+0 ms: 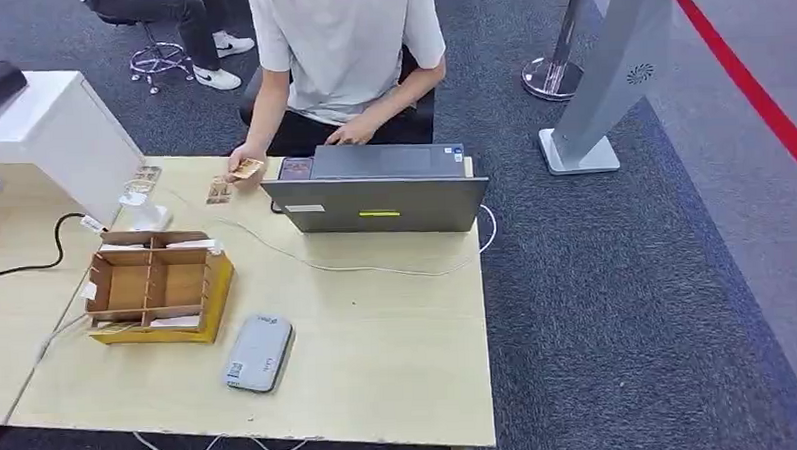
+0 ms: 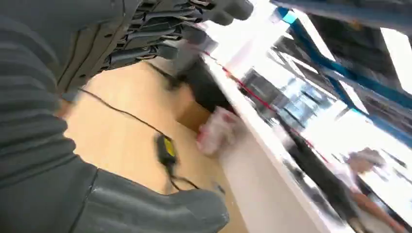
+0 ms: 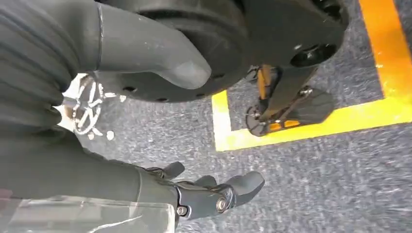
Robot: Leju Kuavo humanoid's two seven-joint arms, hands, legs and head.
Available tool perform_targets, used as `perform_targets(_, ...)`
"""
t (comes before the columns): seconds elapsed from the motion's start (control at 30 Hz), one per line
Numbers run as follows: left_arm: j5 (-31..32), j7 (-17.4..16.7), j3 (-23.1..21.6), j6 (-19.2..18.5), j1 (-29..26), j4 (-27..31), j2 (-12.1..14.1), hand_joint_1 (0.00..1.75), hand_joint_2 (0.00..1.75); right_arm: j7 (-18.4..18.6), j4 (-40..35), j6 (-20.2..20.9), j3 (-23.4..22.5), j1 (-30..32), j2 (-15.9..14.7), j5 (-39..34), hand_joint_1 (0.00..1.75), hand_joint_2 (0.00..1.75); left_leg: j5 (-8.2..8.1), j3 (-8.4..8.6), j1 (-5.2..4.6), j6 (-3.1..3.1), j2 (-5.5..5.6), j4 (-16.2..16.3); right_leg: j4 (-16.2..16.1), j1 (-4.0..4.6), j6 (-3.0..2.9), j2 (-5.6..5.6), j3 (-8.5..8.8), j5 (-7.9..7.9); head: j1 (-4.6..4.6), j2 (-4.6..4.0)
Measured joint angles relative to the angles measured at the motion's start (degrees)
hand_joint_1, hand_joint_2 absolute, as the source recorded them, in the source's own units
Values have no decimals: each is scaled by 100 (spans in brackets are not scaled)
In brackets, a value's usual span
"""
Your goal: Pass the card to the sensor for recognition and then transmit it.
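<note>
The left wrist view is heavily blurred; the left hand (image 2: 160,39) is seen with dark fingers (image 2: 145,53) spread and nothing between them, above a pale wooden table (image 2: 121,141) crossed by a thin black cable (image 2: 126,115). Beyond the fingertips only smeared shapes can be made out. The right hand (image 3: 194,141) is shown hanging over grey carpet (image 3: 311,174) marked with yellow tape (image 3: 301,131), its thumb and dark fingers (image 3: 228,191) apart and holding nothing.

In the head view a small tan card (image 1: 247,168) is pinched in the hand (image 1: 240,162) of a seated person in a white T-shirt (image 1: 343,42), whose face is cut off. The card is held just above the table's far edge, its long axis roughly level and angled towards the person's right; its print is too small to read. More small cards (image 1: 219,190) lie beside it. A grey open laptop (image 1: 379,201) bears a yellow label, unreadable. A flat grey rounded sensor device (image 1: 259,353) lies beside a compartmented cardboard tray (image 1: 156,285); its label cannot be read.
</note>
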State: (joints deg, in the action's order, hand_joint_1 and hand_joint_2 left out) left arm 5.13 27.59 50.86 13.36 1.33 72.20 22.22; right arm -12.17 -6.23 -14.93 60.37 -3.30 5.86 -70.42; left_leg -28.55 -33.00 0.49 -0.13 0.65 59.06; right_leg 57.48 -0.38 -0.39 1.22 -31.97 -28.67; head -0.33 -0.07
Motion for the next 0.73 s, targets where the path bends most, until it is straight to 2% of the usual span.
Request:
perform_targets(0.1,-430,209,1349,114,-12,-1397,64,0,175,-81,0,55,0,32,-20,-48,0,175,-10,19,-3,-10,-9,0,0,-1,-7,7,1,-6,-35,0)
perform_targets(0.13,-472,232,1565,118,-30,-1650,48,0,175,-100,0,55,0,43,-22,-50,0,175,-10,15,0,-9,3,1,-2,-1,-10,-3,5,-15,-39,0)
perform_targets(0.17,-537,236,1947,120,-41,-2142,-22,0,0,-103,0,55,2,45,-22,-48,0,175,-10,13,2,-9,25,2,-5,0,-11,-26,8,-20,-35,0)
perform_targets(0.2,-568,174,2170,92,-55,-2451,-87,0,0,-111,0,48,4,44,-24,-48,0,175,-11,13,2,-9,43,3,-6,0,-7,-45,13,-24,-28,0)
perform_targets(0.23,-568,6,2344,37,-62,-2692,-170,0,175,-123,0,31,7,37,-24,-41,0,175,-12,13,0,-6,59,3,-9,-1,-1,-61,23,-29,-28,0)
perform_targets(0.27,-491,-248,2512,33,-65,-2970,-264,0,175,-127,0,-4,15,30,-24,-9,0,175,-13,18,-5,-5,68,3,-12,-3,0,-71,33,-29,-24,0)
perform_targets(0.33,-147,-624,2704,142,-97,-3503,-612,0,175,-122,0,-120,57,27,-22,44,0,175,-12,30,-35,14,72,3,-12,-29,8,-76,40,-32,-26,0)
perform_targets(0.43,576,-1076,2695,352,-106,-4321,-1284,0,175,-70,-2,-365,140,25,29,88,0,175,-11,31,-35,26,71,5,-13,-37,13,-76,44,-30,-44,0)
perform_targets(0.47,733,-1293,2669,339,-98,-4574,-1483,0,175,-33,-7,-435,168,19,39,125,0,175,-14,33,-37,30,71,6,-17,-38,17,-75,46,-27,-11,0)
perform_targets(0.53,994,-1771,2610,200,-66,-4983,-1926,0,175,90,-7,-490,225,13,42,149,0,175,-11,33,-48,37,68,9,-20,-41,30,-73,48,-20,-17,0)
perform_targets(0.6,1192,-2237,2426,-147,-52,-5258,-2271,0,175,284,-13,-428,210,21,39,162,0,175,-12,33,-49,47,68,12,-24,-43,34,-72,49,-17,-13,0)
perform_targets(0.67,1214,-2347,2075,-314,-51,-5464,-2508,0,175,371,-33,-376,51,55,33,345,0,175,-17,31,-41,56,67,19,-26,-39,35,-72,55,-16,5,0)
perform_targets(0.73,1172,-2385,1807,-365,-54,-5563,-2631,0,175,424,-61,-323,-105,93,20,584,0,175,-17,33,-41,56,62,19,-26,-38,35,-69,54,-16,7,0)
